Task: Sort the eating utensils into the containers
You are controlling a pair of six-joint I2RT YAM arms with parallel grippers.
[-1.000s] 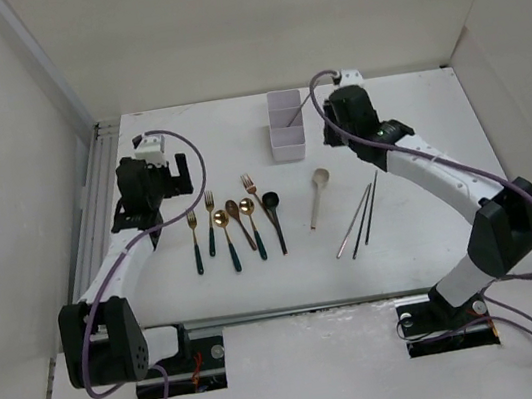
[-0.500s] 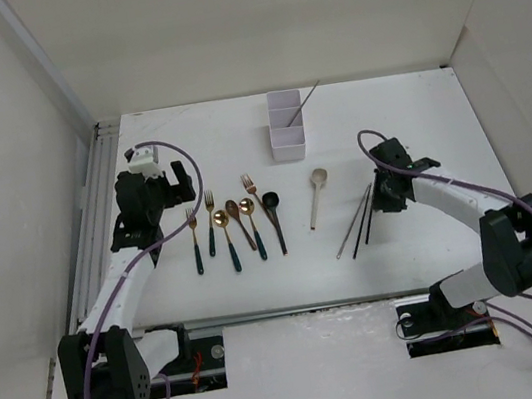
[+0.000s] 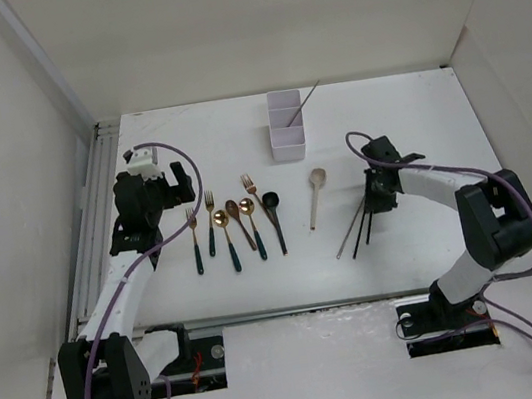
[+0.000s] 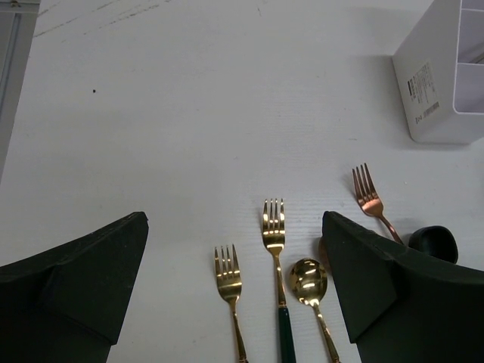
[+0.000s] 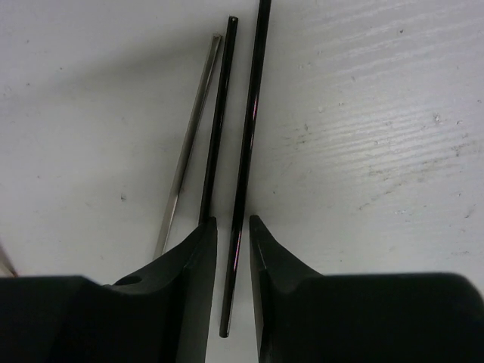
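Observation:
The white three-compartment organizer (image 3: 285, 126) stands at the back middle, with one thin chopstick (image 3: 307, 102) leaning out of it. Gold forks (image 3: 193, 233) and spoons (image 3: 225, 234), a copper fork (image 3: 248, 183), a black spoon (image 3: 271, 203) and a pale spoon (image 3: 317, 194) lie in a row. My right gripper (image 3: 375, 198) is down on the table at the chopsticks (image 3: 356, 227); its jaws straddle one black chopstick (image 5: 246, 151) with small gaps on both sides (image 5: 233, 223). My left gripper (image 3: 157, 192) is open above two gold forks (image 4: 274, 224).
A second black chopstick (image 5: 216, 128) and a grey one (image 5: 190, 147) lie just left of my right jaws. The organizer's corner (image 4: 431, 83), the copper fork (image 4: 367, 190) and the black spoon (image 4: 433, 243) show in the left wrist view. White walls enclose the table.
My right arm has swung from the organizer down to the chopsticks on the table, leaving one chopstick in the organizer. My left arm has shifted only slightly.

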